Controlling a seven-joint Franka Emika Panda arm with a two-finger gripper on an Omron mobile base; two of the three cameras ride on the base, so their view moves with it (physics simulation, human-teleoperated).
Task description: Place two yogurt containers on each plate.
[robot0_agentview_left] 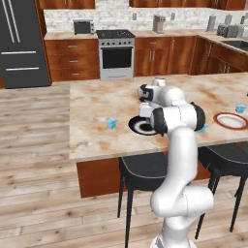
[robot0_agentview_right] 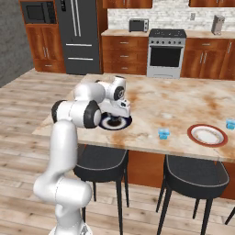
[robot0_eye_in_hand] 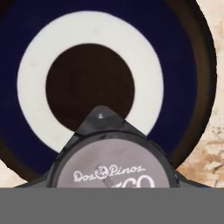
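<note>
Translucent blue yogurt cup [robot0_agentview_left: 112, 123] waits left on the marble counter [robot0_agentview_left: 92, 104]; such cups look light, stiff and slick, so grip yours low on the sides. Centre, your gripper [robot0_agentview_right: 123, 109] carries the pale-lidded navy cup [robot0_eye_in_hand: 114, 168] over the black-rimmed plate [robot0_eye_in_hand: 175, 52], open counter all around. Right, two blue cups [robot0_agentview_right: 164, 133] [robot0_agentview_right: 230, 124] flank the red-rimmed plate [robot0_agentview_right: 207, 135] near the edge.

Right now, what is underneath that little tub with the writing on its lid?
Under the lidded yogurt tub lies the black-rimmed plate, its white ring and dark centre in sight. The tub covers the plate's near part, and the claw's fingertips cannot be made out.
</note>
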